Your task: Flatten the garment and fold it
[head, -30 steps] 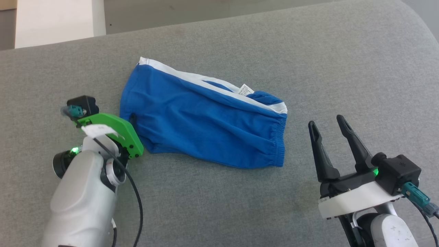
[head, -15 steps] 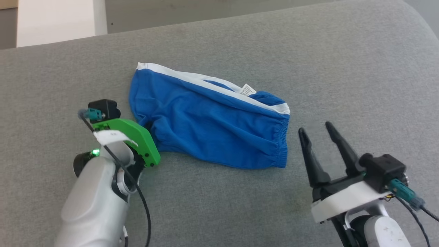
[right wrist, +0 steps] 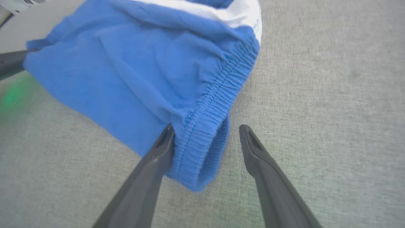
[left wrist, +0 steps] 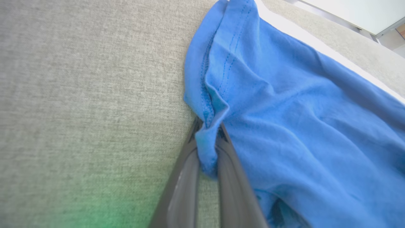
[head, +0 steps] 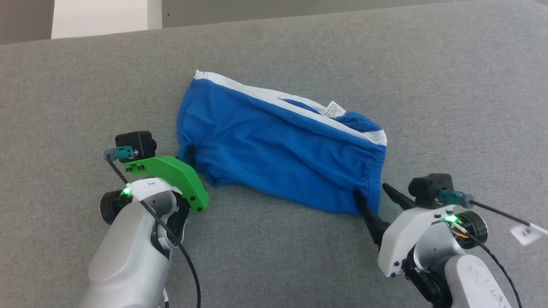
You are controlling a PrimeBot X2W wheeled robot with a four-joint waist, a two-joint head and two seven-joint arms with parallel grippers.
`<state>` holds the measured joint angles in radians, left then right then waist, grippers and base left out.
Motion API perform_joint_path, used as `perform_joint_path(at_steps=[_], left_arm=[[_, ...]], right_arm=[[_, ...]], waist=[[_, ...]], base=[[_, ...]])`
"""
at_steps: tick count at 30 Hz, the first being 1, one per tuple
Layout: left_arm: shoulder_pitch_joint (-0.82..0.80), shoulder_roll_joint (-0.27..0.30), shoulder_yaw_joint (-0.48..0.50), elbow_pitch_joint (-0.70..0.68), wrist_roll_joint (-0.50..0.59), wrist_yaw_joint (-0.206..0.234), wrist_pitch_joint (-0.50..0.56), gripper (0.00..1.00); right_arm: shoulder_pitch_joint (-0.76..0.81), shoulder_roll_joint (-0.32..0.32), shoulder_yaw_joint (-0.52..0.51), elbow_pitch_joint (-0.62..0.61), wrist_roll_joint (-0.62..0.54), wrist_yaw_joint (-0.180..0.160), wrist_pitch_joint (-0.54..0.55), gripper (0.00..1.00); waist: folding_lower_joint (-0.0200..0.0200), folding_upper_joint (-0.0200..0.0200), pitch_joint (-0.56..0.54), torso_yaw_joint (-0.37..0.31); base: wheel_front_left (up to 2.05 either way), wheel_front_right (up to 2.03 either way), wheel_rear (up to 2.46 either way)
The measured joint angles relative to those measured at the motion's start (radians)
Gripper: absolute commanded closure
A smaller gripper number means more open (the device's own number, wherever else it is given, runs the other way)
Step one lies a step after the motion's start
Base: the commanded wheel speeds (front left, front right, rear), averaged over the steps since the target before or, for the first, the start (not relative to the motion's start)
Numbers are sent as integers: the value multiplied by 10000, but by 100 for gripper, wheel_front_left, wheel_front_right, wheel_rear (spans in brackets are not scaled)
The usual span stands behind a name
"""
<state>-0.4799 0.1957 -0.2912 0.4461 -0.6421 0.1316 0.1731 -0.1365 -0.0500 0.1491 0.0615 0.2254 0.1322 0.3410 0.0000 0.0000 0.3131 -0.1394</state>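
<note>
The bright blue shorts (head: 278, 149) lie rumpled on the grey cloth surface (head: 449, 107), with a white stripe (head: 274, 96) along the far side and a small white tag (head: 335, 109). At their left hem my left gripper (head: 190, 152) is shut on a fold of blue fabric; the left wrist view shows that fold pinched between the tips (left wrist: 207, 125). My right gripper (head: 371, 191) is open at the near right corner. The gathered elastic waistband (right wrist: 221, 85) sits between its spread fingers (right wrist: 206, 128), touching the left finger.
The grey surface's far edge runs along the top, with a white panel (head: 100, 17) beyond it at the upper left. A cable with a white label (head: 528, 231) trails from my right wrist. Grey cloth extends on all sides of the shorts.
The head camera has shifted. My right gripper has rolled over and moved down to the waistband corner, now straddling it. My left gripper, at the hem, has drawn that edge inward, bunching it.
</note>
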Motion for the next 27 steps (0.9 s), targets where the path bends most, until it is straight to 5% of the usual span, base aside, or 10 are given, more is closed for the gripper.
perform_joint_path(at_steps=[7, 8, 10, 19, 27], left_arm=[[-173, -121, -142, 15, -2, -178, -167, 100], [-195, -140, -157, 29, -2, -184, -194, 100], [-226, -159, -188, 56, 2, -249, -337, 100], [332, -174, -136, 52, 201, -115, -1476, 100], [2406, -232, -194, -1615, 326, 380, -1864, 100]], right_arm=[[-590, -63, 382, 497, -178, -6, 1921, 0], [-654, -79, 428, 464, -176, -6, 2165, 20], [-684, -125, 514, 318, -127, -13, 2403, 100], [-356, -2, 416, -238, -86, -4, 2301, 100], [323, 10, -602, -1377, -936, 0, 3172, 100]], waist=[[0, 0, 279, 253], [-1, 0, 303, 292], [0, 0, 327, 353], [0, 0, -155, 452], [0, 0, -873, 684]], base=[[0, 0, 0], [0, 0, 0], [0, 0, 0], [0, 0, 0], [0, 0, 0]])
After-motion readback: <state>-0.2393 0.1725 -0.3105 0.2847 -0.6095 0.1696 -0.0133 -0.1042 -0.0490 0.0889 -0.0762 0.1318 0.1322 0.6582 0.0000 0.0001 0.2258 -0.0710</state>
